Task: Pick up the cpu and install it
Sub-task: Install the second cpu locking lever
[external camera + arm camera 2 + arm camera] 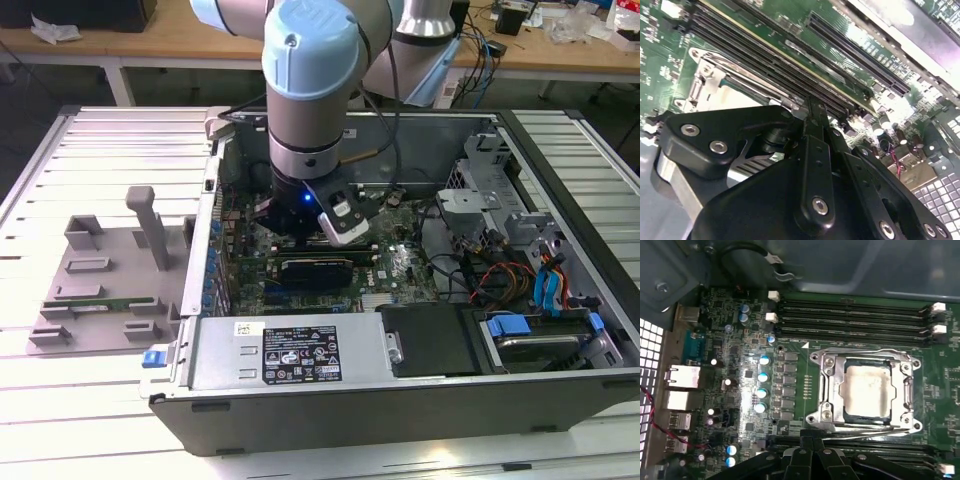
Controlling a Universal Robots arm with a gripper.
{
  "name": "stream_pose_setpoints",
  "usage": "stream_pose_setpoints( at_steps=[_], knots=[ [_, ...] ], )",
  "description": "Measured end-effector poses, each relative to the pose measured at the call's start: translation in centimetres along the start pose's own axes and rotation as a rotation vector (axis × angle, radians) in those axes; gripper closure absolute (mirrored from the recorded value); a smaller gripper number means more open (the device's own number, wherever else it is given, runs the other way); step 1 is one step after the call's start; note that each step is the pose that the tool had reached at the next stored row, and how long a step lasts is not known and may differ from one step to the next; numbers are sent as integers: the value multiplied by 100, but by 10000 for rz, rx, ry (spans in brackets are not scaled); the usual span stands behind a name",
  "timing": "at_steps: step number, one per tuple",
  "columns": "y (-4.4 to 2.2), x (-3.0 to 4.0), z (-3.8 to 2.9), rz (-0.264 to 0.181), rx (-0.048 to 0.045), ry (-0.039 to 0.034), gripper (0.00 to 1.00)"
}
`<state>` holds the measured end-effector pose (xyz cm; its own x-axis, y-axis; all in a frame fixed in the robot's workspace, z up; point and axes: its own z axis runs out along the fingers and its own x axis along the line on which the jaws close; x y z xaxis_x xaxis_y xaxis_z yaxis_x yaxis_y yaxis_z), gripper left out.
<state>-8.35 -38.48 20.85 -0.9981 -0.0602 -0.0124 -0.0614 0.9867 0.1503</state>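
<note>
The black gripper fills the lower edge of the first wrist view, its jaws pressed together and empty; just beyond, right of centre, the small square silvery-grey cpu already lies flat inside the metal socket frame on the green motherboard; placement looks done; securing the frame seemingly remains.

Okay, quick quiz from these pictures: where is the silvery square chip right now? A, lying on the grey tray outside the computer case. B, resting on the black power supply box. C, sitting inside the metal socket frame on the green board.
C: in the first wrist view the chip sits inside the socket frame on the green board.
</note>
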Motion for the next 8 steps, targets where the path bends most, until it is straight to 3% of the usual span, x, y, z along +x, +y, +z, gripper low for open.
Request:
stream_pose_setpoints(
  at_steps=[8],
  knots=[
    [79,10,68,-235,-17,39,89]
  ],
)
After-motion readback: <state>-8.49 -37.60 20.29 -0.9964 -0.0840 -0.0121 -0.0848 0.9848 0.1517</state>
